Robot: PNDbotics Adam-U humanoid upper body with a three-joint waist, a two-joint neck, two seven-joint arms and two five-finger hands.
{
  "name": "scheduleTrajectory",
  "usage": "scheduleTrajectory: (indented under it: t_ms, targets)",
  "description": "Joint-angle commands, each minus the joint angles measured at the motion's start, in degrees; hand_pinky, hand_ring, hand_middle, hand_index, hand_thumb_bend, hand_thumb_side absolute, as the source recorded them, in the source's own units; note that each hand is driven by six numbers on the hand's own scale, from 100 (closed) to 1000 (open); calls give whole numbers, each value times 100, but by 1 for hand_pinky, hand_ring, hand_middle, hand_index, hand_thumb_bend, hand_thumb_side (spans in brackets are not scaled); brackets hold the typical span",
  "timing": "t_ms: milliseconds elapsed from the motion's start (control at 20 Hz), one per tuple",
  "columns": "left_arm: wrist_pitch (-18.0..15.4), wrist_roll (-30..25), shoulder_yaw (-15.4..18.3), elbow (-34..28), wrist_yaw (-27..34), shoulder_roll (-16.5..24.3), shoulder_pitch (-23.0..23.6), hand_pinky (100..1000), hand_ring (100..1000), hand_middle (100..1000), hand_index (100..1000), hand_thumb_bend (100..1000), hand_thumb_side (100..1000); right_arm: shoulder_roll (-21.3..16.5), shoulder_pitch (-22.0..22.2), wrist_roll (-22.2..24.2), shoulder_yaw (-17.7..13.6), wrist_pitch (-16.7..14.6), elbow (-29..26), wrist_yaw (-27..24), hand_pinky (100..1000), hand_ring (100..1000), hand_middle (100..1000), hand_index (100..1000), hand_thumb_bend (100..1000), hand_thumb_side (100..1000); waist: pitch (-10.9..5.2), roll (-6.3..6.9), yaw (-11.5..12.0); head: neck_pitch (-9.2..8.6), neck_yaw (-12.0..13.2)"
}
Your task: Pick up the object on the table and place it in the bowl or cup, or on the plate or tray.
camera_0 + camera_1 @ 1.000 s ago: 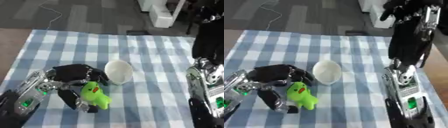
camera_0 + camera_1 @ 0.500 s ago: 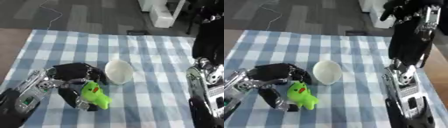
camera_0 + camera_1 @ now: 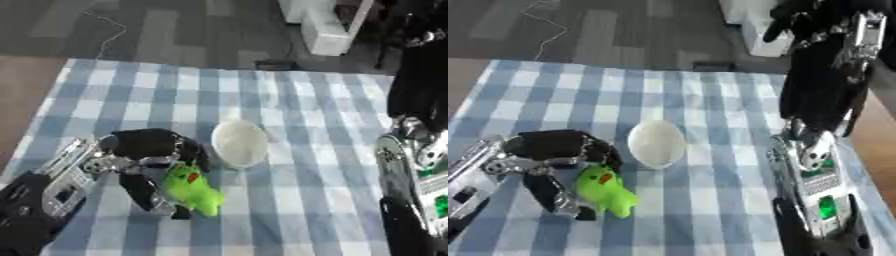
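Note:
A bright green toy (image 3: pixel 193 189) with a small red mark lies on the blue-and-white checked cloth (image 3: pixel 289 100), near the front left. My left hand (image 3: pixel 144 145) is over it. Its fingers (image 3: pixel 191 152) curl down on the toy's far side and the thumb (image 3: pixel 147 194) is beside its near left side. A white bowl (image 3: pixel 656 143) stands just right of and behind the toy, a small gap apart, and looks empty. My right hand (image 3: pixel 802 20) hangs raised at the upper right, well off the cloth, its fingers relaxed and holding nothing.
My right forearm (image 3: pixel 815 170), silver with green lights, reaches up along the right edge of the table. The table's wooden edge (image 3: pixel 878 150) shows at the far right. Behind the table are a grey floor, a cable (image 3: pixel 105 35) and white furniture (image 3: pixel 324 30).

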Motion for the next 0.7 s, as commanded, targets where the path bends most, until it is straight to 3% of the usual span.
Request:
scheduleTrajectory:
  t_ms: [50,550,650,700]
  targets:
    - [-187,12,-25,139,-105,-14,-96,734,686,757,808,486,818,3,-87,20,1,-12,-100,11,300,450,631,795,100,855,-62,26,-18,-51,56]
    - [-586,163,-109,591,-523,-145,-183,805,749,783,810,485,806,55,-96,33,17,-8,-110,-7,299,450,630,794,100,855,-49,-6,-77,-66,114]
    - [-628,208,-103,662,-618,-175,-211,794,744,785,809,472,761,66,-97,38,21,-7,-111,-12,299,450,630,794,100,855,-47,-11,-87,-68,129]
    - [-632,235,-93,698,-687,-191,-229,723,711,775,804,436,723,72,-98,40,24,-7,-112,-15,299,450,630,794,100,855,-45,-15,-94,-71,130]
